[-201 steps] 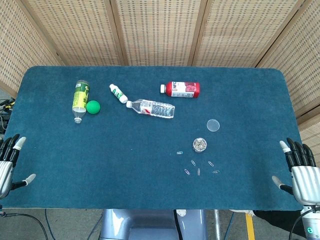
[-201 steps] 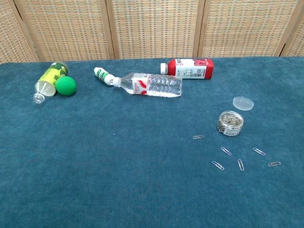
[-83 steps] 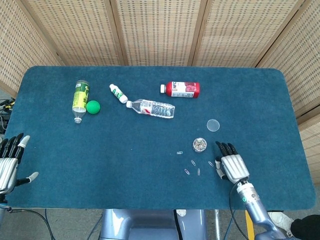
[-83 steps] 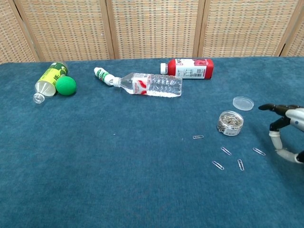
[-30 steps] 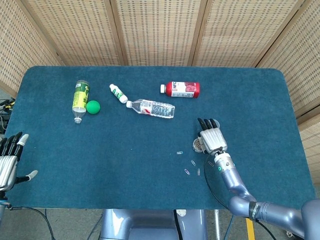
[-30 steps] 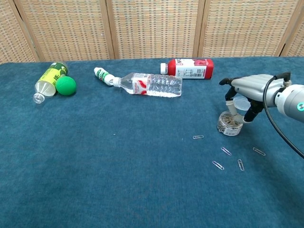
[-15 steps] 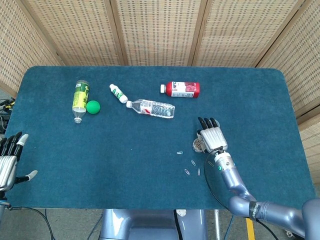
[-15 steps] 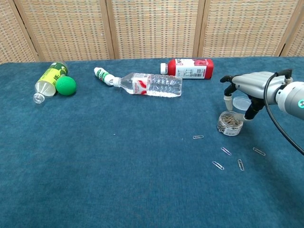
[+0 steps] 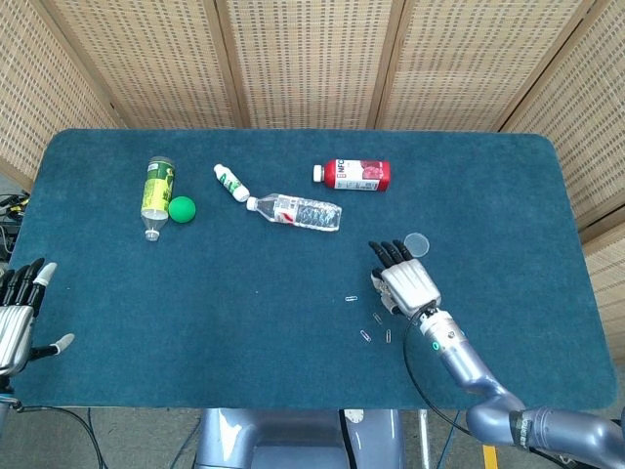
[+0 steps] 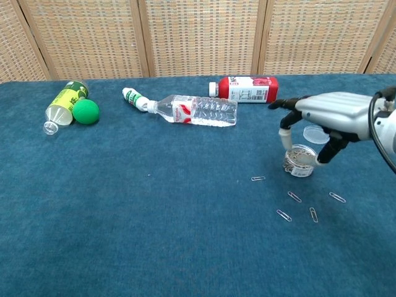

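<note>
The right hand (image 10: 322, 120) sits at the right of the chest view, directly over the small clear jar of paper clips (image 10: 299, 160). A finger reaches down the jar's left side and the thumb comes down on the right, so the jar stands between them; whether they actually press the wall I cannot tell, so I cannot say if the jar is grasped. In the head view the same hand (image 9: 405, 282) covers the jar entirely, right of centre.

To do this well, the thumb and opposing finger should close evenly on opposite walls, low enough that the open jar stays upright and spills nothing. The loose lid (image 10: 316, 133) lies just behind the hand, and 5 paper clips (image 10: 295, 197) lie scattered on the table (image 10: 154, 235) just in front, so the fingers should keep clear of both.

The left hand (image 9: 18, 318) rests at the lower left edge of the head view, fingers spread, holding nothing.

Compared with 0.5 s ago, the right hand has shifted left in both views and sunk lower around the jar, with the thumb still above the rim. The lid shows again in the head view. The 4 bottles and the green ball (image 10: 86, 112) in the upper left have not moved.
</note>
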You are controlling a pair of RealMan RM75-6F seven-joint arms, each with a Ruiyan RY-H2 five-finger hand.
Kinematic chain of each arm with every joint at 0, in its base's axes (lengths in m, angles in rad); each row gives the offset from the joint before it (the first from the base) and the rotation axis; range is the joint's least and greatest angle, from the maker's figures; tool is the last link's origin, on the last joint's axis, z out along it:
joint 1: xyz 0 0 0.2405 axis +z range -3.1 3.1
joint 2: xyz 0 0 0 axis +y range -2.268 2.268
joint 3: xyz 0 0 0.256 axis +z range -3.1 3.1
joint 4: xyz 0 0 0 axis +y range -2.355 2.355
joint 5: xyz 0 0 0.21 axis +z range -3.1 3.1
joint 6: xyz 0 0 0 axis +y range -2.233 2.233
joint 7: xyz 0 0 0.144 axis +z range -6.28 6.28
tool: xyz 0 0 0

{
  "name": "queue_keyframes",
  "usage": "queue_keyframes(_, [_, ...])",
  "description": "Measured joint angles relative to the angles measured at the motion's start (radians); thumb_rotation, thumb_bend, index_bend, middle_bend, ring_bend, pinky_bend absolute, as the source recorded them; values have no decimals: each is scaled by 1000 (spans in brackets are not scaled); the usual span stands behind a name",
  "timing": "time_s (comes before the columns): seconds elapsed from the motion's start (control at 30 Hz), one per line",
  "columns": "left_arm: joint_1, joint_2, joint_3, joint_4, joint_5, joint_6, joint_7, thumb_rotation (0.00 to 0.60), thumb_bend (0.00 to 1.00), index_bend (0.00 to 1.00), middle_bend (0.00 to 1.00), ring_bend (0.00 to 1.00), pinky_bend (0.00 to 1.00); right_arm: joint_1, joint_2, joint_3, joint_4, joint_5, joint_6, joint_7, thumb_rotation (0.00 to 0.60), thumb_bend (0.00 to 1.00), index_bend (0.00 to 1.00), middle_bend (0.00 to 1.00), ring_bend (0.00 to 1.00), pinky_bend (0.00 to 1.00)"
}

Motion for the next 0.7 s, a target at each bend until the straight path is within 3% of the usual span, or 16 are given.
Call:
queue_keyframes(0.27, [3,9,2,-10,10,8,-9,600,0,0,0,0,0,12,9,-84,15,-209,-35,69,600,342,470,0,0,0])
queue_keyframes(0.7, [2,13,3,-11,12,5,-16,600,0,0,0,0,0,24,-9,-199,179,-444,-10,-3,600,341,470,0,0,0])
